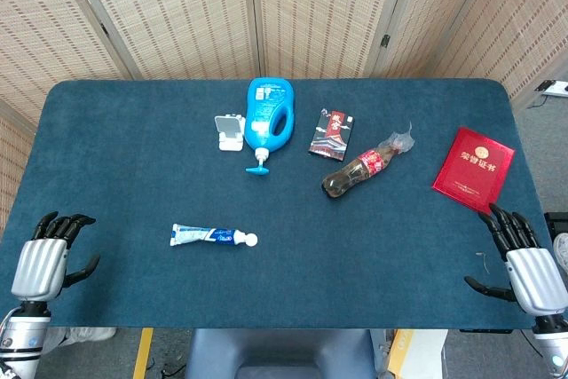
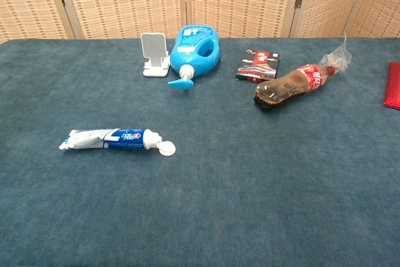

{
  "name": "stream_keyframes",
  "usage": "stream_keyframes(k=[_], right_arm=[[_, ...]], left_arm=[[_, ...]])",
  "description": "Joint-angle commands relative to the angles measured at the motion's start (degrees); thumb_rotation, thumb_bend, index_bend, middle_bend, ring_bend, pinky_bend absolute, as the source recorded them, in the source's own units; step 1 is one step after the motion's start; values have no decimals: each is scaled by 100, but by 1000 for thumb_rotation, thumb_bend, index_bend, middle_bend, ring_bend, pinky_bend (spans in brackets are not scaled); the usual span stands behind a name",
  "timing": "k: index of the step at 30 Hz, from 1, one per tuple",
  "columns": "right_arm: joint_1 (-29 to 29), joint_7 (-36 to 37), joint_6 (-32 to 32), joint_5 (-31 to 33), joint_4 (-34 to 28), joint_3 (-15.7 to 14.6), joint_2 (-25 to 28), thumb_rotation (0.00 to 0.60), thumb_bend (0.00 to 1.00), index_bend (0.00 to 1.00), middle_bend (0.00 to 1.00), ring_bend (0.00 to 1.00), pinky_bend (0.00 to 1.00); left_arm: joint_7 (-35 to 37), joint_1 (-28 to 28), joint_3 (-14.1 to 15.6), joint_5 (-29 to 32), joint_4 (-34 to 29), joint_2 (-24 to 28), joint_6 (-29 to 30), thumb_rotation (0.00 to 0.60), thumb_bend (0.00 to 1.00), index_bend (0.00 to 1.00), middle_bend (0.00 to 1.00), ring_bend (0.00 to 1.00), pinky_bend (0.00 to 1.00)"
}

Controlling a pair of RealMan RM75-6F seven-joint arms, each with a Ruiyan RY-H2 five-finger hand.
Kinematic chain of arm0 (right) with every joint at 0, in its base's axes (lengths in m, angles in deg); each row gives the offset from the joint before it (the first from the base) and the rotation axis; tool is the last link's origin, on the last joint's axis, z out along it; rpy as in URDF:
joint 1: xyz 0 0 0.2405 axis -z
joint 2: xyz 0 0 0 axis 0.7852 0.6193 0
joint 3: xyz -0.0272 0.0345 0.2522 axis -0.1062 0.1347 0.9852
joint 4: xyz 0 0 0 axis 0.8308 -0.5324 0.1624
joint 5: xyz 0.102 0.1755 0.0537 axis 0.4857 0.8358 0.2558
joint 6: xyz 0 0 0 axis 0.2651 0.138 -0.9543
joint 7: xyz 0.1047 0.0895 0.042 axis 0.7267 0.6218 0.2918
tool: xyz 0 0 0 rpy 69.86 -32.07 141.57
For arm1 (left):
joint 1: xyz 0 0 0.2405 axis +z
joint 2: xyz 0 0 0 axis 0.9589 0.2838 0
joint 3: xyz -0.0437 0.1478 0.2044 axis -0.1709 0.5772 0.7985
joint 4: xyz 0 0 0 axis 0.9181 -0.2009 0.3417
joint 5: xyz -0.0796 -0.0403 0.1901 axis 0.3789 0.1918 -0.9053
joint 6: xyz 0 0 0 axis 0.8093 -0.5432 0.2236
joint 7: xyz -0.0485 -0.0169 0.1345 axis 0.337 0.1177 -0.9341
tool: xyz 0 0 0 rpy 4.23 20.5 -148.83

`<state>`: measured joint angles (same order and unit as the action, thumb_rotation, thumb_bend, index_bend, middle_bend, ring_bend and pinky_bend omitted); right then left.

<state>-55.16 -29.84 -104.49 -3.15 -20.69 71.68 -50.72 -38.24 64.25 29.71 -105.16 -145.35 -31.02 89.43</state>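
Left hand (image 1: pixel 43 264) hovers released at the counter (image 1: pixel 133 130) edge, nearest the toothpaste tube (image 1: pixel 213 237); right hand (image 1: pixel 525 264), also empty with fingers spread, hovers just below the red certificate booklet (image 1: pixel 474 169).

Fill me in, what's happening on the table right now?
Neither hand is handling anything. The left hand and the right hand hover open at the near corners of the table. Nearest the left hand lies a toothpaste tube; nearest the right, a red booklet. Further back lie a blue pump bottle, a white phone stand, a small dark packet and a cola bottle on its side.
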Motion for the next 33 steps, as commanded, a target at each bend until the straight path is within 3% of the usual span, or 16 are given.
stream_keyframes(k=[1,11,19,33], right_arm=[[-8,11,0,-5,7,1,-3,537,0,0,0,0,0],[57,145,-216,-7,77,45,23,536,0,0,0,0,0],[50,180,-269,-37,75,65,57,538,0,0,0,0,0],[78,261,-285,26,131,65,64,536,0,0,0,0,0]], left_arm=[[-24,10,7,8,2,-6,8,600,320,294,303,263,160],[94,-206,91,-354,-3,-33,-238,600,319,273,303,253,153],[-49,-882,37,-623,62,-311,-1054,600,307,223,300,233,146],[-552,-1846,-160,153,831,-1368,-2477,600,307,198,282,224,145]])
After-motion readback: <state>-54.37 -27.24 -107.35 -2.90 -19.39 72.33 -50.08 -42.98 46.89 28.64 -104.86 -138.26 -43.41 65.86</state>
